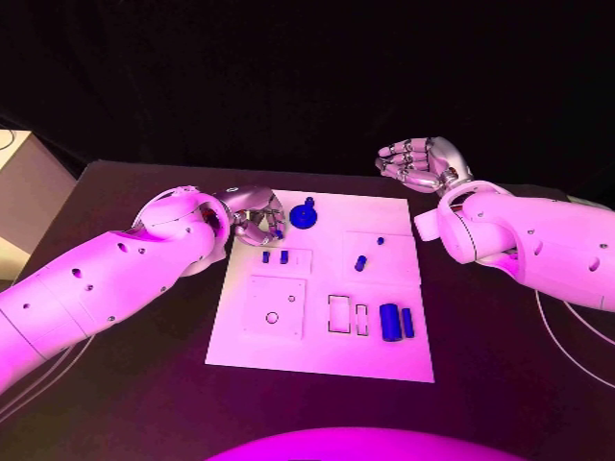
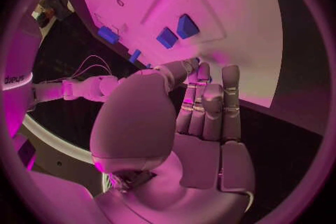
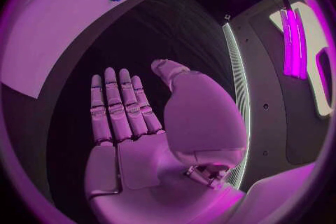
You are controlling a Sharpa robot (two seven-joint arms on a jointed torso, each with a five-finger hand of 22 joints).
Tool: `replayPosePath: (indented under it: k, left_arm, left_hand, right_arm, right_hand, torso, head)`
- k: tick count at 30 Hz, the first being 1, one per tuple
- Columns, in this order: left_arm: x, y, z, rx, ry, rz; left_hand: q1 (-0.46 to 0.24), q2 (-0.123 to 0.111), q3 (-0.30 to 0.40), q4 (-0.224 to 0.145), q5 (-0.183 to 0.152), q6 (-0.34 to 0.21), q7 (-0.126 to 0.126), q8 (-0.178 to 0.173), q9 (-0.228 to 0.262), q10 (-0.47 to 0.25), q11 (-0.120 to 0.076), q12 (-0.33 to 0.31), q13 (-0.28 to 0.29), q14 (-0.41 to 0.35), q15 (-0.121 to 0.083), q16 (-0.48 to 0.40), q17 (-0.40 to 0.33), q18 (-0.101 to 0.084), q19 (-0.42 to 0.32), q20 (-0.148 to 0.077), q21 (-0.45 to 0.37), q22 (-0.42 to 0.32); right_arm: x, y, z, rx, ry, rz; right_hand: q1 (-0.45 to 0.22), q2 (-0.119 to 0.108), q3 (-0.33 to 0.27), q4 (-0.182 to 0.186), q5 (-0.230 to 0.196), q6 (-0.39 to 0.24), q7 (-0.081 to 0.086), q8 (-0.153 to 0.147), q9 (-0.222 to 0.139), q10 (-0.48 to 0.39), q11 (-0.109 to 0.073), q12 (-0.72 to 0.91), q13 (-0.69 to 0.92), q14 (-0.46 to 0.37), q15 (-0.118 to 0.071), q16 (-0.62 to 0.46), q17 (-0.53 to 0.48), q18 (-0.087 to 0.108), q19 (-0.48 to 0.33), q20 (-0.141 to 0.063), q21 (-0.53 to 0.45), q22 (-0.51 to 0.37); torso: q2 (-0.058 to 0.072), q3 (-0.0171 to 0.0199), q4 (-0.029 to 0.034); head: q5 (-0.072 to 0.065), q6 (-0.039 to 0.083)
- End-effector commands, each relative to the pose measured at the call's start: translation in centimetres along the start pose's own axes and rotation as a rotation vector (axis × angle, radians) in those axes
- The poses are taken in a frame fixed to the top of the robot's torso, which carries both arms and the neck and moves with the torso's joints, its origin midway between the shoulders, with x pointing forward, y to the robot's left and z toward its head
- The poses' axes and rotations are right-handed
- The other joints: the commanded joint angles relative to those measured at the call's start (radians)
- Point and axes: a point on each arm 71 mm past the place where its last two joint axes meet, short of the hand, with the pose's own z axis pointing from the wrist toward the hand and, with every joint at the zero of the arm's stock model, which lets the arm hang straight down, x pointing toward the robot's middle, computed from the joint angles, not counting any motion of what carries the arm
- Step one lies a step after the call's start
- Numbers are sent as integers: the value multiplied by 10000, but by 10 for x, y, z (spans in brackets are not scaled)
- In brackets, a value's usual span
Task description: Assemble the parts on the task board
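Blue part pinched in left hand at board's ten o'clock, probably light, stiff, slippery, best gripped mid-body; right hand loosely spread, empty

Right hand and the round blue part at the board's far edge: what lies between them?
In the head view, only bare white task board and black table lie between the right hand and the round blue part.

Looked down from the head onto the task board; rode close behind each palm at both wrists, all sharing that board.
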Motion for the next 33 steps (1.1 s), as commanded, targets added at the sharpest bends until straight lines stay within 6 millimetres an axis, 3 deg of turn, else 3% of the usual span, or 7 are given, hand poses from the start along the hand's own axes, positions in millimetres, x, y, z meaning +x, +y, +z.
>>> replayPosePath:
  k: [1,24,33]
  left_arm:
    - [2,-3,1,22,261,19]
    - [5,-3,3,-92,513,80]
    - [6,-3,4,-121,577,137]
  left_hand:
    - [-94,15,-60,22,59,69,-13,36,14,62,-7,-52,14,56,-12,67,8,-127,-40,-12,-1,-4]
    - [-117,21,-185,-1,37,155,-65,41,53,198,-65,-39,130,58,-48,119,102,-124,-101,-42,-34,-42]
    - [-113,54,-418,-52,26,166,-134,17,73,133,-154,266,444,76,-116,241,278,-124,-144,-95,-66,-68]
  right_arm:
    - [1,1,0,-167,147,28]
    - [1,1,0,-158,142,24]
    - [1,0,0,-150,145,24]
  right_hand:
    - [44,54,33,-40,48,-89,576,62,-11,8,36,48,-16,-8,31,-41,-10,83,-76,-21,16,-12]
    - [44,54,33,-40,48,-89,576,62,-11,8,36,48,-16,-8,31,-41,-10,83,-76,-21,16,-12]
    - [44,54,33,-40,48,-89,576,62,-11,8,36,48,-16,-8,31,-41,-10,83,-76,-21,16,-12]
  torso:
    - [2,-4,2]
    - [8,-10,0]
    - [12,-3,-5]
  head:
    - [-2,-7]
    - [-4,-42]
    - [-8,-64]
